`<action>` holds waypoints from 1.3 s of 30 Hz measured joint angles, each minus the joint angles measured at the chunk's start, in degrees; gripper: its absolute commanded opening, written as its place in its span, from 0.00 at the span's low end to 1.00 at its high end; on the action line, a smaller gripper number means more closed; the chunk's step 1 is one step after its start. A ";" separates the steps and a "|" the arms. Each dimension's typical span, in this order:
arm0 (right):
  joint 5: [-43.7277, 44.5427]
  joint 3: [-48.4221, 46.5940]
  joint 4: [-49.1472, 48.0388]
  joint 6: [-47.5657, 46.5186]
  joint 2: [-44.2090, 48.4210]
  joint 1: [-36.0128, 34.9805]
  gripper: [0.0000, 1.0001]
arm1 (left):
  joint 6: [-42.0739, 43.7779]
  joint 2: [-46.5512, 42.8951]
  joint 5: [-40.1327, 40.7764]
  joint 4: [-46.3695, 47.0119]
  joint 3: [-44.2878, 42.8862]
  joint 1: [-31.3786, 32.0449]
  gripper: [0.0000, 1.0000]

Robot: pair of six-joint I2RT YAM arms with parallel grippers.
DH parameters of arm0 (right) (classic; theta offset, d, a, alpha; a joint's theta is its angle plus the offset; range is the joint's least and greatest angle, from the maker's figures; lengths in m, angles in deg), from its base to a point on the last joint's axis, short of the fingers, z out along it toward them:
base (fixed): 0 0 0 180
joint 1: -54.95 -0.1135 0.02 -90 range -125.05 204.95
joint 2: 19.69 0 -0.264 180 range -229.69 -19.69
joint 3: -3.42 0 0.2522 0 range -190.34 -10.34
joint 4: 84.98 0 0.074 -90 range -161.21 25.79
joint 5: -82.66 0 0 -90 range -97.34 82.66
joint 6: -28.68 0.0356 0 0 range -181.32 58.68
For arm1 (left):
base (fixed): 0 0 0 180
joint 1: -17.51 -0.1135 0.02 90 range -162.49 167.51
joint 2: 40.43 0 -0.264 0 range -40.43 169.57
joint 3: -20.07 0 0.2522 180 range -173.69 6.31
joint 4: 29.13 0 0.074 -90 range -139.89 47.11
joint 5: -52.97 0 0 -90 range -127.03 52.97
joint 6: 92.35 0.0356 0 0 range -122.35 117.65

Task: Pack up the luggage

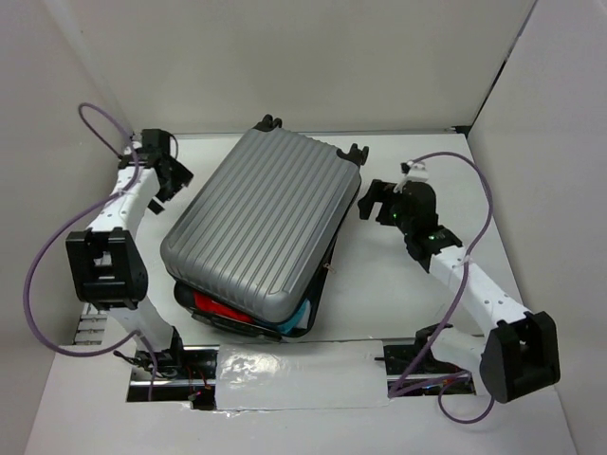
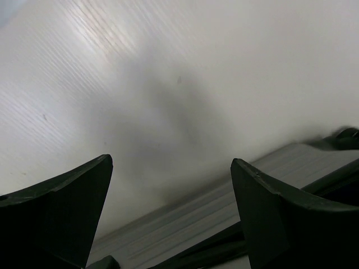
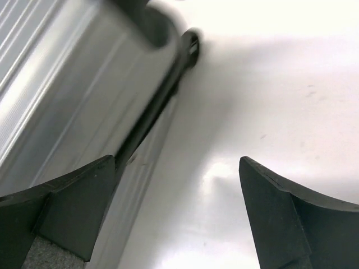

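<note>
Luggage [image 1: 256, 223] sits between the left gripper [image 1: 176, 178] and right gripper [image 1: 372, 203], both wide open and empty, folded down yet gaping over a red item [image 1: 220, 308], so closing seems the step in hand, and next it needs pressing flush.

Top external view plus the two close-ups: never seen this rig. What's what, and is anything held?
The top external view looks down from above and behind on two robot arms, left and right, bolted at the near edge of a white table. Between them lies the luggage, a ribbed silver suitcase, lid down, with something red and something teal showing at its near end. The other two pictures come from cameras on the wrists; the dark prongs are each tool's own fingers. The left tool faces a pale surface; the right tool hangs beside the suitcase. Both are open and hold nothing.
</note>
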 measured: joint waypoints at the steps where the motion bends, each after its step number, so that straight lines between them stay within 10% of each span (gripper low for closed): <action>1: -0.20 -0.15 -0.57 1.07 -0.39 1.97 0.98 | 0.02 -0.90 -0.26 -0.42 -0.68 -1.07 1.00; 20: -10.88 -0.44 -5.66 7.87 -6.16 8.96 0.98 | -2.47 -35.04 -1.53 -7.85 21.84 0.00 1.00; 28: -10.86 -0.46 -5.18 8.83 -8.37 7.98 0.98 | -5.09 -30.95 -0.76 -8.35 21.92 -1.14 0.64; 39: -1.55 -6.14 1.27 14.08 -20.50 8.46 0.93 | -3.93 -18.43 0.52 -5.90 16.87 -9.66 0.71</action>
